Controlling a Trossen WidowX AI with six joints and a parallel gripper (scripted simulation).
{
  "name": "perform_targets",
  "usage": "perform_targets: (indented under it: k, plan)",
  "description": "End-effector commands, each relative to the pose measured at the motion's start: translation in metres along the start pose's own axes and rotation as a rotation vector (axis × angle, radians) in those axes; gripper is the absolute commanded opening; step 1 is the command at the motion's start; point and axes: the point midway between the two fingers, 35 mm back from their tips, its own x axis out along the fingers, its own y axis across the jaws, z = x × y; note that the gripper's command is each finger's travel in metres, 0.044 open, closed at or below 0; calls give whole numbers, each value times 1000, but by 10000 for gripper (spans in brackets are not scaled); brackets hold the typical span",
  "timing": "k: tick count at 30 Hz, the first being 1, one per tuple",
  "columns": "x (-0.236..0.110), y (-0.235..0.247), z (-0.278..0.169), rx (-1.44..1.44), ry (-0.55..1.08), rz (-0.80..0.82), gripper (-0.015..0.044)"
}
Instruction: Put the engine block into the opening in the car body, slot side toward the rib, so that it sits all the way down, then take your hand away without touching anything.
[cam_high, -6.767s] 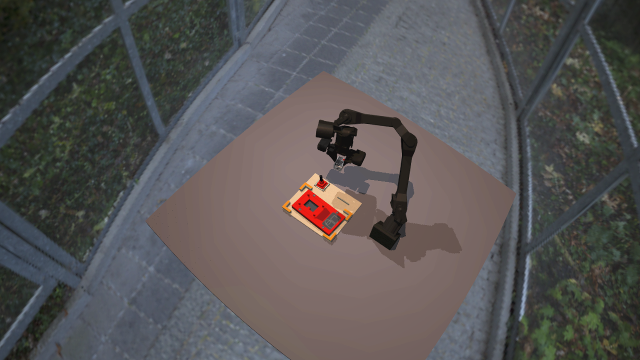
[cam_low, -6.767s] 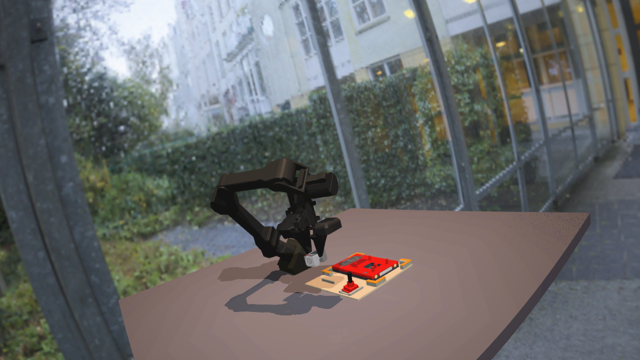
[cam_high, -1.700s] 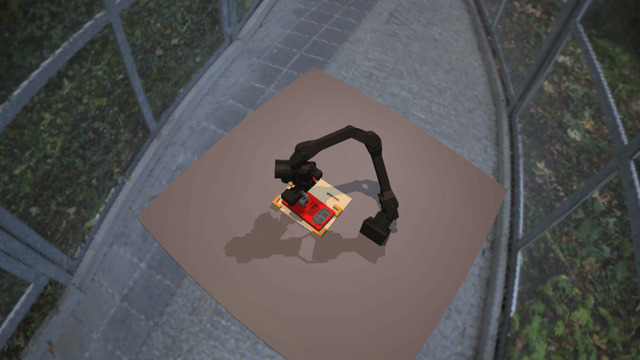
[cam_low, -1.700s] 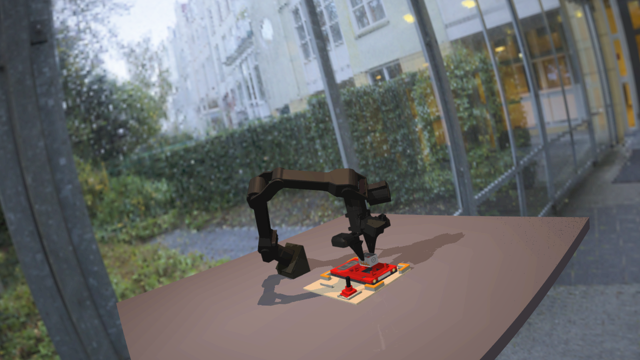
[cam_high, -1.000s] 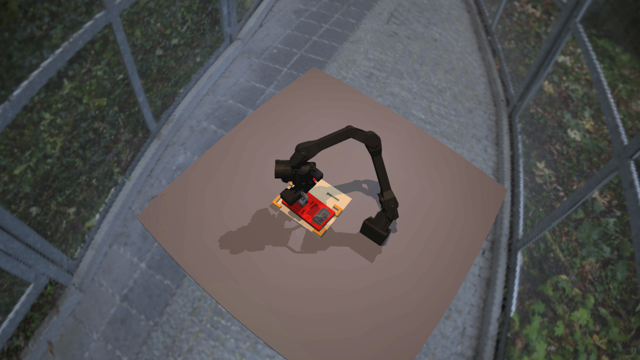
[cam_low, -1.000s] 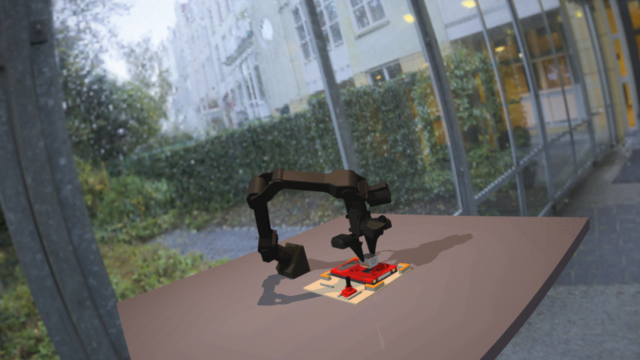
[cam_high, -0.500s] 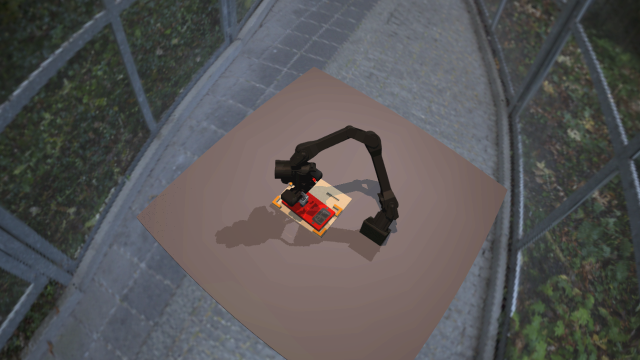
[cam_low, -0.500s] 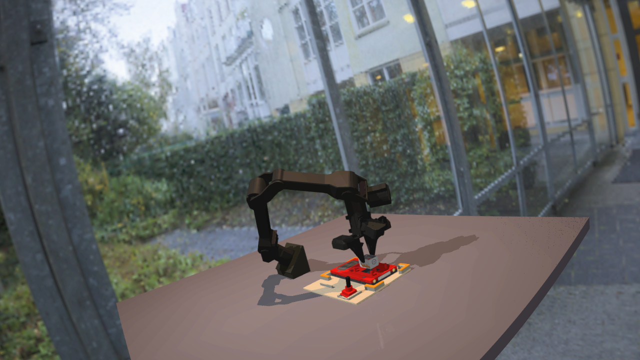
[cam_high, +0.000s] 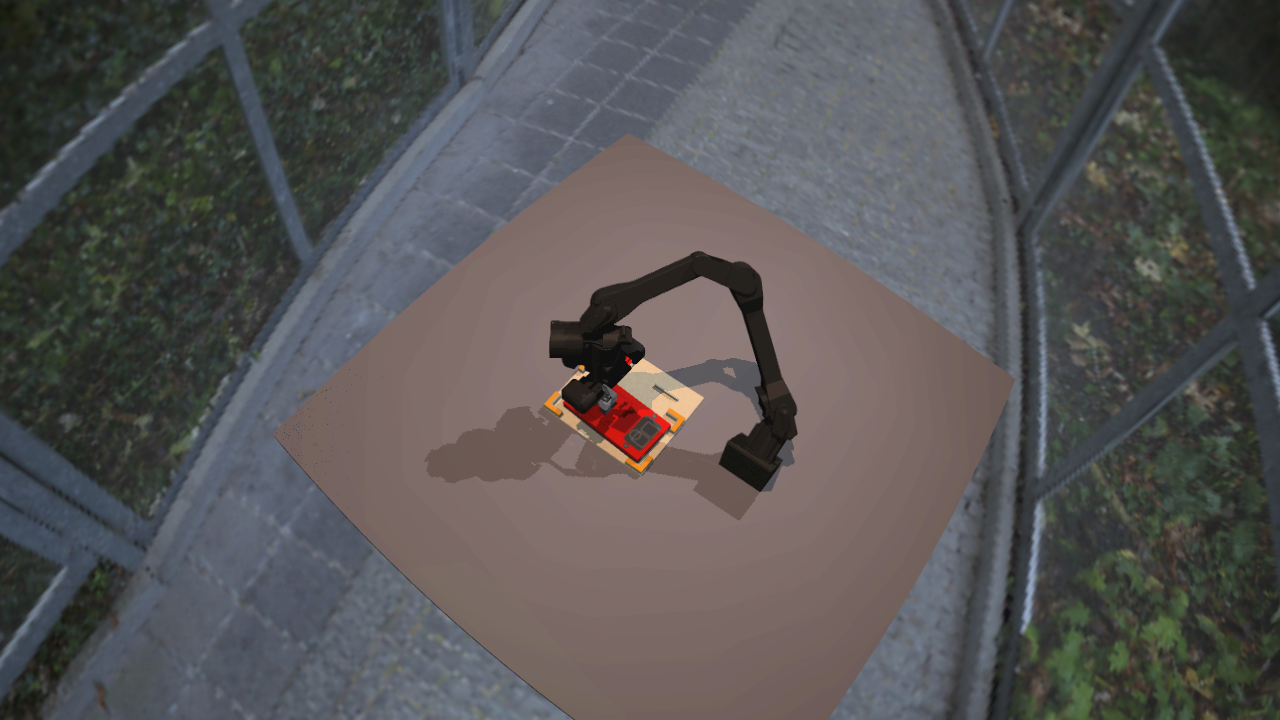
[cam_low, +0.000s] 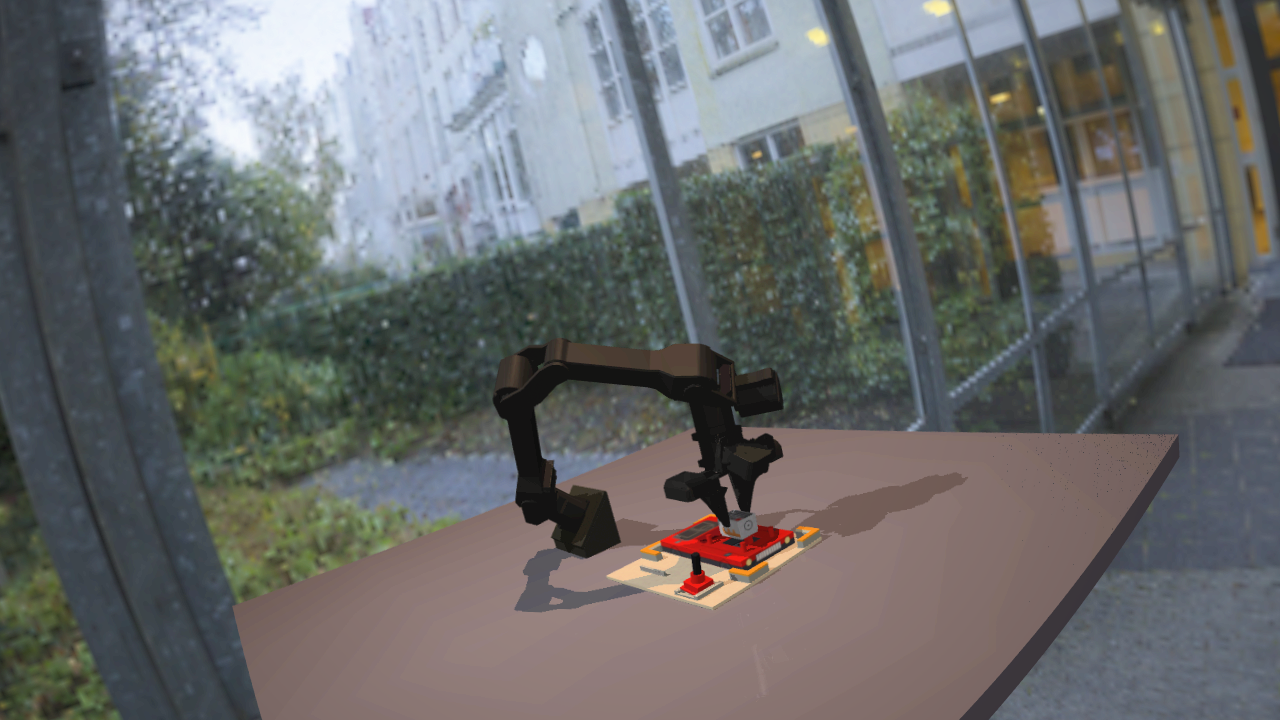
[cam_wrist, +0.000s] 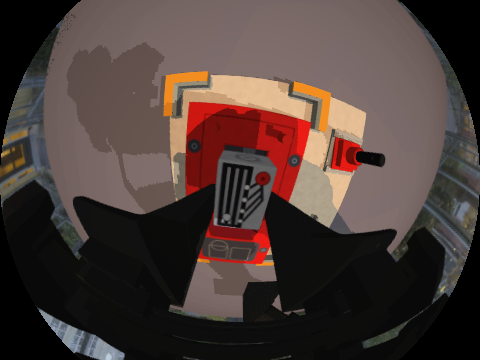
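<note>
The grey engine block (cam_high: 608, 398) (cam_low: 739, 525) (cam_wrist: 243, 192) has a dark striped top with a red round cap. My gripper (cam_low: 735, 519) (cam_wrist: 241, 193) is shut on its two sides and points down. The red car body (cam_high: 652, 419) (cam_low: 753, 557) (cam_wrist: 197, 172) lies flat below it. The block is over the dark opening (cam_wrist: 246, 149), whose edge shows just beyond the block in the wrist view. Much of the block stands above the body; how deep its lower end sits cannot be told. The slot side and the rib are hidden.
The car body lies on a beige board (cam_high: 689, 394) (cam_low: 640, 582) (cam_wrist: 352, 116) with orange corner brackets (cam_low: 750, 570) (cam_wrist: 187, 78). A red piece with an upright black stick (cam_low: 696, 582) (cam_wrist: 346, 155) stands on the board beside the body. The arm's base (cam_high: 750, 461) (cam_low: 587, 522) is nearby.
</note>
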Motion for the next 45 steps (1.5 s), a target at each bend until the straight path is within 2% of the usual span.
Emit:
perform_targets:
  k: [1, 45]
  plan:
    - [2, 0, 0, -3, -1, -2, 159]
    - [9, 0, 0, -9, -1, -3, 159]
